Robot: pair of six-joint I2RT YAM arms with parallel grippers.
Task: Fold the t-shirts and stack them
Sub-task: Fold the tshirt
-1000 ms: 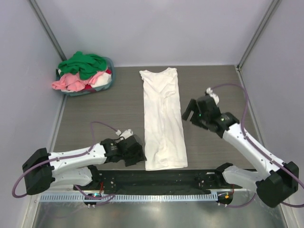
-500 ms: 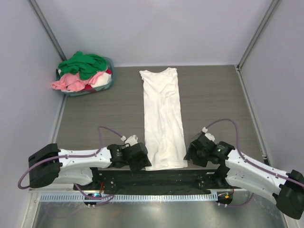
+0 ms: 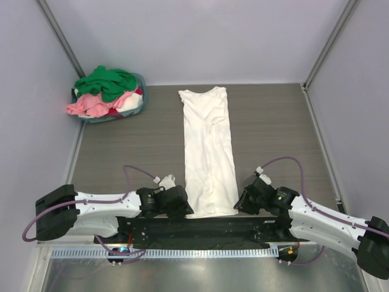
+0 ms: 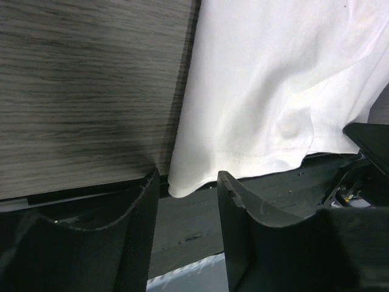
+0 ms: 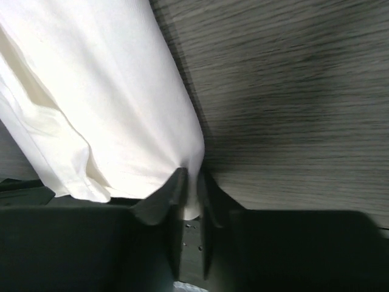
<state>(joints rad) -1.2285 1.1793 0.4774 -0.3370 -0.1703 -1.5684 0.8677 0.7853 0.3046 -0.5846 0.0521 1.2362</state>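
A white t-shirt [image 3: 208, 152], folded into a long strip, lies down the middle of the table. My right gripper [image 3: 239, 205] is at its near right corner. In the right wrist view that gripper [image 5: 191, 180] is shut on the hem corner of the white t-shirt [image 5: 109, 91]. My left gripper [image 3: 184, 210] is at the near left corner. In the left wrist view it [image 4: 187, 180] is open, and the hem corner of the white t-shirt [image 4: 273, 91] reaches just into its mouth without being pinched. Green [image 3: 109, 82] and pink [image 3: 91, 107] t-shirts are heaped at the back left.
A blue-grey basket [image 3: 142, 97] holds the heap of shirts in the back left corner. The black base rail [image 3: 200, 229] runs along the near edge, right under both grippers. Grey walls close in the left, right and far sides.
My right arm has swung down from mid-table to the shirt's near right corner and shut on it. My left gripper has slid right to the near left corner, its jaws narrower.
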